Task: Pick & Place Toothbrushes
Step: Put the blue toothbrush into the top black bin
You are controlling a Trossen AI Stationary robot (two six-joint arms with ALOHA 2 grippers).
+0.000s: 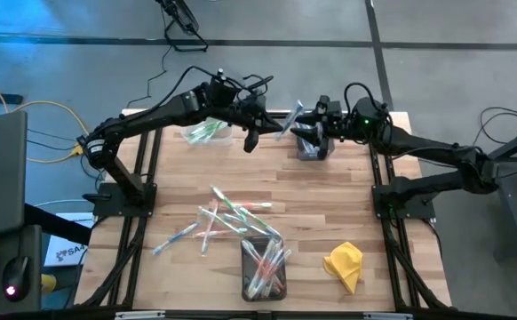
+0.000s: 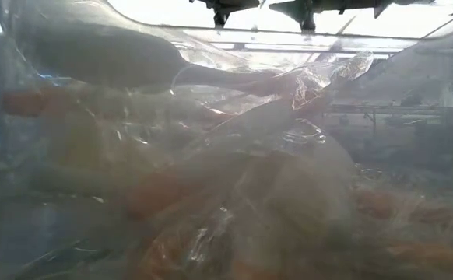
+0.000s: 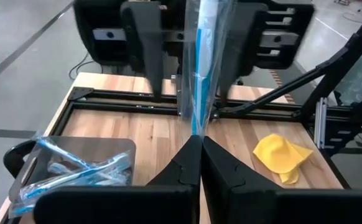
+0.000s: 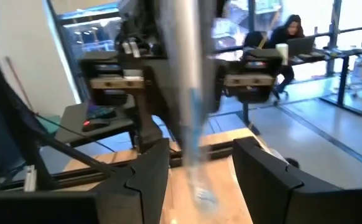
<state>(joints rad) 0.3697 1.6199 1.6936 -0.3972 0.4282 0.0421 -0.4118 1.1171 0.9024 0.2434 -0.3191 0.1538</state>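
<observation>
high view: above the dark rectangular bin (image 1: 310, 148), the left tool (image 1: 251, 140) and right tool (image 1: 301, 120) flank a clear-wrapped white toothbrush (image 1: 284, 124). left wrist view: fingers (image 3: 180, 168) pinched shut on the toothbrush's blue-striped wrapper (image 3: 201, 74). right wrist view: fingers (image 4: 148, 163) apart around it.

toothbrushes (image 1: 232, 216) mid-table, behind a bin (image 1: 264, 269) | cloth (image 1: 345, 264) right of bin

Three bins stand on the table: one (image 1: 207, 132) far left, one (image 1: 310, 148) far middle, one (image 1: 264, 269) near. One yellow cloth (image 1: 345, 265) lies there. The loose toothbrushes (image 1: 227, 218) are many; I cannot count them exactly.
</observation>
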